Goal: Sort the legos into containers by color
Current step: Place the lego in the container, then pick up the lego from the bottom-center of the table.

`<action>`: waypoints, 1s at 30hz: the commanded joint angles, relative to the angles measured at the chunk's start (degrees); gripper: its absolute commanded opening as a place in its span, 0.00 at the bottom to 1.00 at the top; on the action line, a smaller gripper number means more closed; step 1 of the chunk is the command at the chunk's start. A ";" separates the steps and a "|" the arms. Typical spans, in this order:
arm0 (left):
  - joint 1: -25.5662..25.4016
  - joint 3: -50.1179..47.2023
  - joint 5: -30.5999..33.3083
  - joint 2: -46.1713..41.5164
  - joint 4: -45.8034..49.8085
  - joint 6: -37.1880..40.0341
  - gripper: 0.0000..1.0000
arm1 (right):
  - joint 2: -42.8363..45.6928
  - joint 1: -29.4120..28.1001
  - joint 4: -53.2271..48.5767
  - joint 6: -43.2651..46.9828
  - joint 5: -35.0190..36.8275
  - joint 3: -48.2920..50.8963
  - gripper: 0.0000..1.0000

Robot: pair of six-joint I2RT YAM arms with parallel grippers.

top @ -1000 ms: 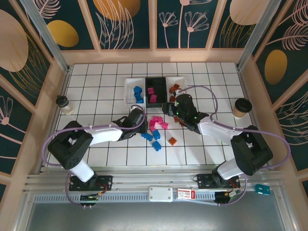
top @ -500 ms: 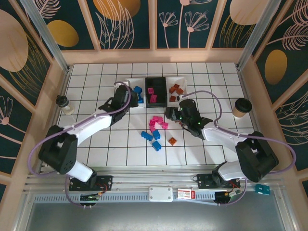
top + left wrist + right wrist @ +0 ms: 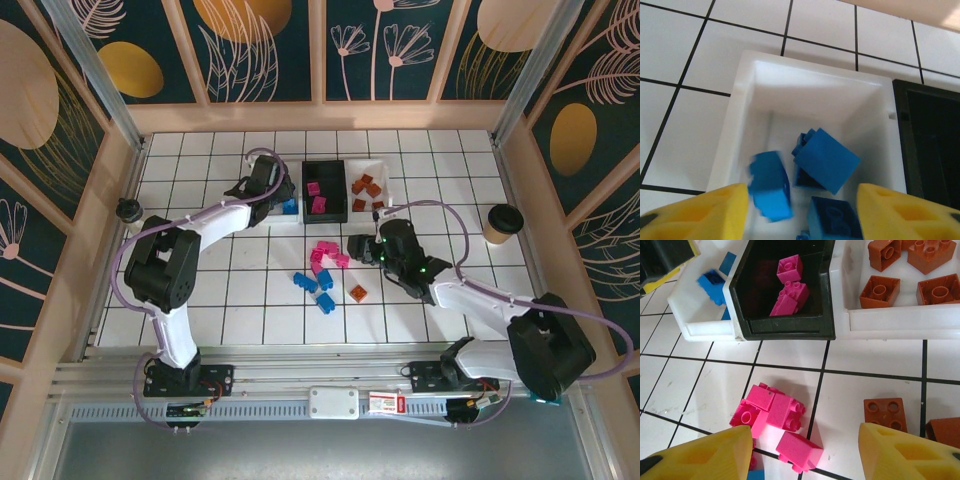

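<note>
My left gripper (image 3: 272, 188) hangs open over the left white container (image 3: 740, 105). Between its yellow fingers (image 3: 700, 212), a blurred blue lego (image 3: 769, 184) drops free beside other blue legos (image 3: 826, 159) in the bin. My right gripper (image 3: 360, 245) is open and empty above a cluster of pink legos (image 3: 771, 410) on the tiles; another pink lego (image 3: 799, 451) lies just nearer. The black container (image 3: 785, 325) holds pink legos (image 3: 790, 269). The right white container (image 3: 890, 320) holds orange-brown legos (image 3: 879, 291). Blue legos (image 3: 322, 290) lie on the table.
Loose orange-brown legos (image 3: 885, 412) lie right of the pink cluster, and one more (image 3: 358, 293) sits nearer the arms. A paper cup (image 3: 502, 222) stands at the right; a dark-lidded cup (image 3: 130, 210) stands at the left edge. Wooden walls ring the tiled table.
My left arm swung from the table's middle out to the left white container and let a blue lego go. My right gripper drew back from the bins toward the pink cluster.
</note>
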State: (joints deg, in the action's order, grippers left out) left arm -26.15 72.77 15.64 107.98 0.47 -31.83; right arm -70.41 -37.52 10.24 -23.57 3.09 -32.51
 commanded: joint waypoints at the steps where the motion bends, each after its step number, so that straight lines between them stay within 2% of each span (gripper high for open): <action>1: -0.04 -0.12 -1.39 -5.53 -0.62 -0.21 0.69 | 1.85 -0.66 -1.29 -1.30 -0.36 1.05 0.60; 7: -0.52 -6.76 -7.11 -17.41 -3.44 -1.99 0.87 | 0.22 -2.14 -2.18 -0.45 -3.07 0.91 0.60; 12: -2.34 -17.94 -10.83 -27.15 -6.19 -4.27 0.99 | -3.16 -7.99 -4.77 1.19 -4.22 -0.65 0.60; 22: -3.29 -38.79 -12.70 -43.45 -7.20 -9.79 0.99 | -9.62 -20.58 -7.82 0.10 0.68 -2.73 0.63; 30: -3.28 -42.93 -10.43 -48.34 -4.01 -10.42 0.99 | -14.90 -26.50 -10.27 0.37 2.32 -4.65 0.65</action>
State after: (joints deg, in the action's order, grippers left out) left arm -29.39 30.96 4.05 61.19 -4.75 -41.06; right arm -83.59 -62.92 2.24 -23.07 3.14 -35.18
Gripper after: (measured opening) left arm 0.988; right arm 0.651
